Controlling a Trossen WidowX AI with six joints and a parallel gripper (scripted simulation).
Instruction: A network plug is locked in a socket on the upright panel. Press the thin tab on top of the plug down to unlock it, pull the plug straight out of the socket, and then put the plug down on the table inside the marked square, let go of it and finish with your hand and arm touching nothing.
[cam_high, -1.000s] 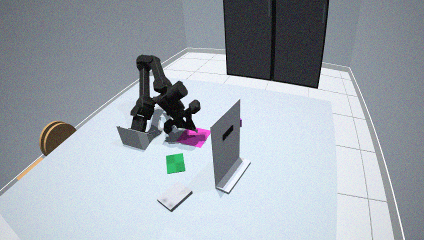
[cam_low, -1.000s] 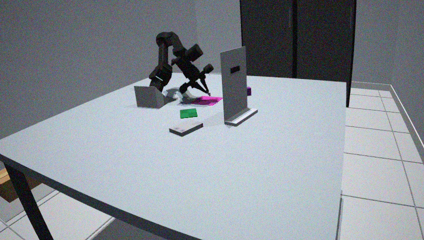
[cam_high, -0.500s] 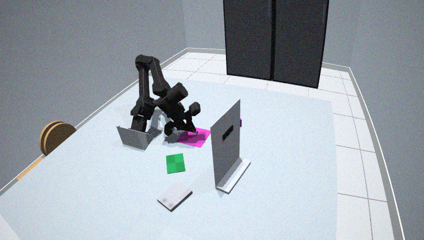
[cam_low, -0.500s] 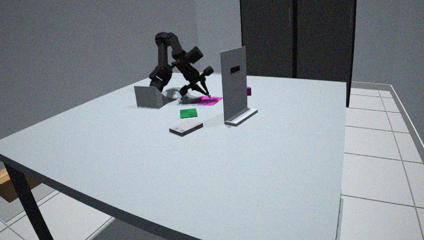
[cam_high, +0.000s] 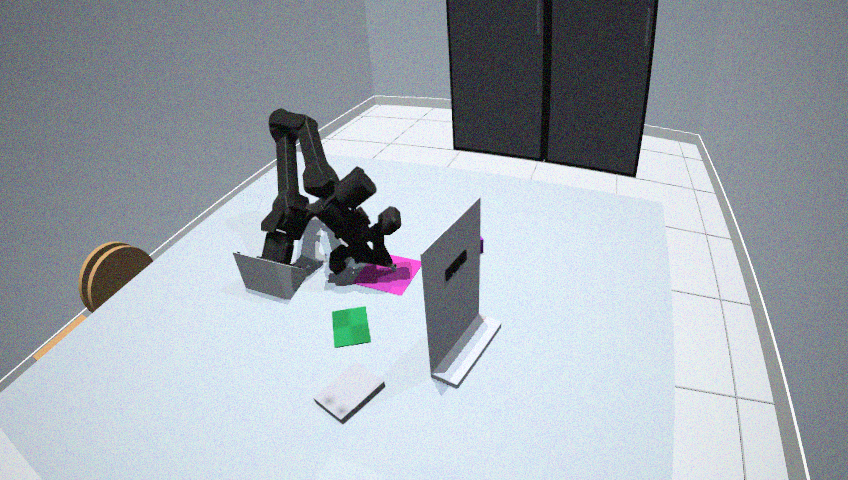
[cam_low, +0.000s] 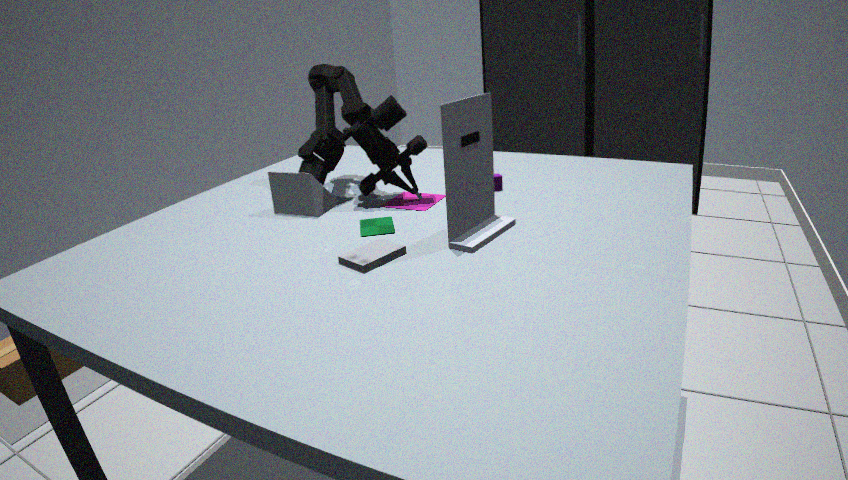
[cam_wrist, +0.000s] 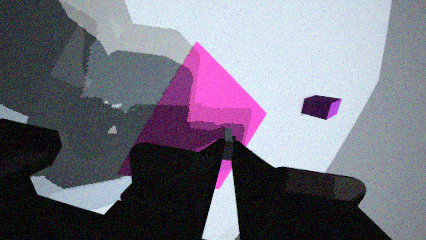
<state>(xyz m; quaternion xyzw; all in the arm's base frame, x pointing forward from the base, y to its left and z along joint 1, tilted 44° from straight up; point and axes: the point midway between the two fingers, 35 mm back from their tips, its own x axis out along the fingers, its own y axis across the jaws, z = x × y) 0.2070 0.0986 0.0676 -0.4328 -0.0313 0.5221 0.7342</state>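
The small dark grey plug (cam_high: 393, 267) (cam_low: 418, 196) (cam_wrist: 228, 150) is held between the fingertips of my gripper (cam_high: 390, 265) (cam_low: 417, 194) (cam_wrist: 228, 144), which is shut on it. The plug is out of the panel and low over the magenta square (cam_high: 396, 289) (cam_low: 430, 202) (cam_wrist: 215, 90). I cannot tell whether it touches the table. Its tab is too small to make out. The upright grey panel (cam_high: 449, 315) (cam_low: 470, 184) stands to the right of the gripper in the top and exterior views, with a dark opening in its face.
A green square pad (cam_high: 351, 327) (cam_low: 377, 226) and a flat whitish block (cam_high: 349, 389) (cam_low: 370, 255) lie nearer the top and exterior views. A grey bent plate (cam_high: 267, 276) (cam_low: 296, 195) stands by the arm's base. A purple block (cam_high: 481, 245) (cam_low: 498, 182) (cam_wrist: 317, 107) lies beyond the panel.
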